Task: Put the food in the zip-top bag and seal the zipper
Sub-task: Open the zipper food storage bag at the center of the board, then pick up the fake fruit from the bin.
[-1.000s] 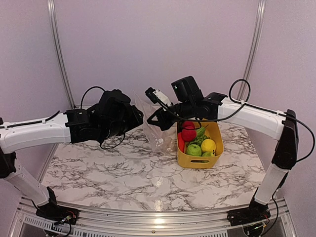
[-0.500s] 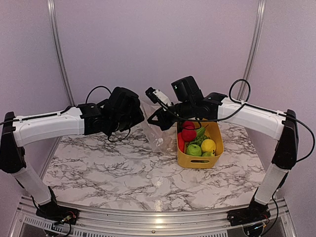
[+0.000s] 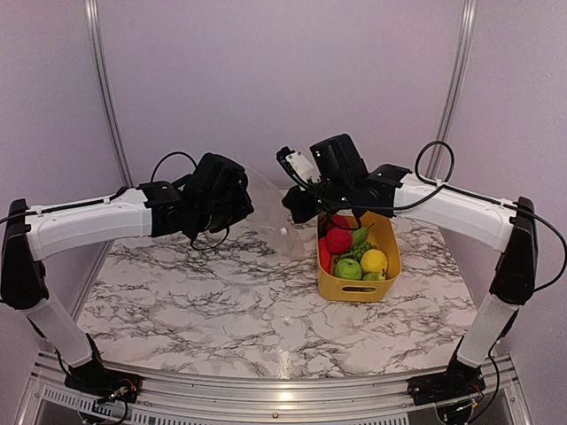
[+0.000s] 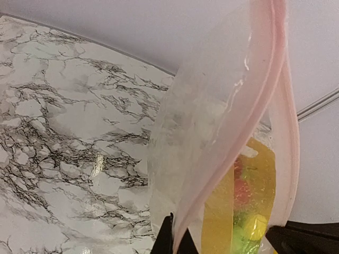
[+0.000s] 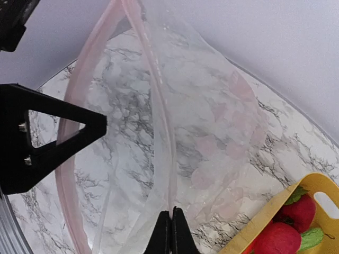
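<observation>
desk (image 3: 221,310): white and grey marble pattern, arm bases at its near edge.
basket (image 3: 354,292): yellow, on the right half of the desk, below the right arm.
food (image 3: 353,255): all in the basket. green fruit (image 3: 347,268) and lemon (image 3: 374,261) at the near end, red apple (image 3: 337,240) and a leafy green piece (image 3: 359,237) behind them.
bag (image 3: 266,217): clear, crinkled, hanging between the two claws just left of the basket. whether its lower end touches the desk cannot be told.
zipper (image 4: 259,95): pink strip along the bag's mouth. its two lips are pulled apart, so the mouth gapes.
left claw (image 4: 174,239): fingers pressed together, pinching one lip of the zipper.
right claw (image 5: 171,228): fingers pressed together, pinching the other lip where it meets the clear film. it faces the left claw across the mouth.
</observation>
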You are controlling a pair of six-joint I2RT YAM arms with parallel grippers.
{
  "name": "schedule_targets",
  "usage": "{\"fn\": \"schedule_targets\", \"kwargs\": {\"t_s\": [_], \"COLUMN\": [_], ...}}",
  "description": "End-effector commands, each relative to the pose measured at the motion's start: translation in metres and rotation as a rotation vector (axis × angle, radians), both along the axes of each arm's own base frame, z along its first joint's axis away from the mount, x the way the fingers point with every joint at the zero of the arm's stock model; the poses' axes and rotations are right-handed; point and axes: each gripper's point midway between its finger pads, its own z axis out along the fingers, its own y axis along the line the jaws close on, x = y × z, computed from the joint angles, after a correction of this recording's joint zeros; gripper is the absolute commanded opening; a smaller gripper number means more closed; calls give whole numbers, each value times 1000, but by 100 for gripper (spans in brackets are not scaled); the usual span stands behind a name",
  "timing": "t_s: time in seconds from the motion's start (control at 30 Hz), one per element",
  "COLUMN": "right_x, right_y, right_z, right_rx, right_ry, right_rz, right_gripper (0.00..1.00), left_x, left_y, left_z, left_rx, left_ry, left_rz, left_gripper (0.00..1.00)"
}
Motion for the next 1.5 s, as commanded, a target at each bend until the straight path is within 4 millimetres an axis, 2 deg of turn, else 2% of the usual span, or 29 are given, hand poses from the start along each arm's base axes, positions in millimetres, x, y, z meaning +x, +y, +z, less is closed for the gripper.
{"fn": "schedule_targets", "kwargs": {"t_s": [0.0, 0.1, 0.13, 0.23, 0.3, 0.4, 0.43, 0.47, 0.57, 0.67, 0.8, 0.87, 0.93, 1.03, 1.1, 1.13, 1.2, 1.3, 1.33, 1.47], "right_x": [40, 48, 46, 30, 8, -34, -53, -62, -74, -64, -40, -24, 0, 28, 35, 37, 40, 45, 49, 65], "right_y": [-53, -62, -59, -38, -16, 7, 11, 11, 1, -21, -60, -81, -106, -135, -145, -149, -157, -166, -170, -178], "right_z": [53, 59, 59, 57, 62, 81, 90, 96, 111, 109, 87, 74, 57, 23, -6, -20, -46, -79, -89, -115], "right_rx": [39, 50, 57, 91, 138, 226, 255, 265, 263, 229, 224, 218, 174, 79, -22, -64, -123, -176, -192, -201], "right_ry": [-125, -122, -117, -70, -44, -10, -3, -14, -65, -116, -114, -93, -86, -59, -42, -31, 14, 90, 115, 177], "right_rz": [-326, -355, -330, -178, 4, 296, 404, 460, 513, 479, 416, 372, 279, 164, 143, 144, 137, 136, 126, 86], "right_gripper": [0, 0, 0, 0, 3, 36, 44, 49, 56, 56, 54, 53, 53, 54, 58, 62, 71, 93, 97, 96], "left_x": [-9, -17, -18, -21, -22, -21, -20, -20, -21, -25, -32, -34, -35, -38, -41, -42, -42, -39, -39, -40], "left_y": [29, 19, 17, 18, 24, 41, 50, 60, 100, 143, 156, 146, 123, 75, 48, 38, 23, 5, 1, -7], "left_z": [38, 45, 45, 46, 46, 43, 39, 38, 41, 69, 98, 97, 80, 28, -5, -13, -20, -18, -16, -15], "left_rx": [27, -20, -21, 21, 79, 211, 270, 332, 541, 752, 918, 959, 959, 872, 798, 765, 701, 614, 596, 547], "left_ry": [-86, -91, -87, -75, -80, -58, -43, -30, -2, -13, -11, 3, 29, 97, 148, 157, 158, 117, 108, 100], "left_rz": [12, -64, -78, -104, -110, -126, -126, -126, -104, -52, -117, -184, -277, -432, -512, -538, -562, -584, -591, -605], "left_gripper": [0, 0, 0, 0, 0, 0, 0, 0, 0, 0, 0, 0, 0, 0, 0, 0, 0, 0, 0, 0]}}
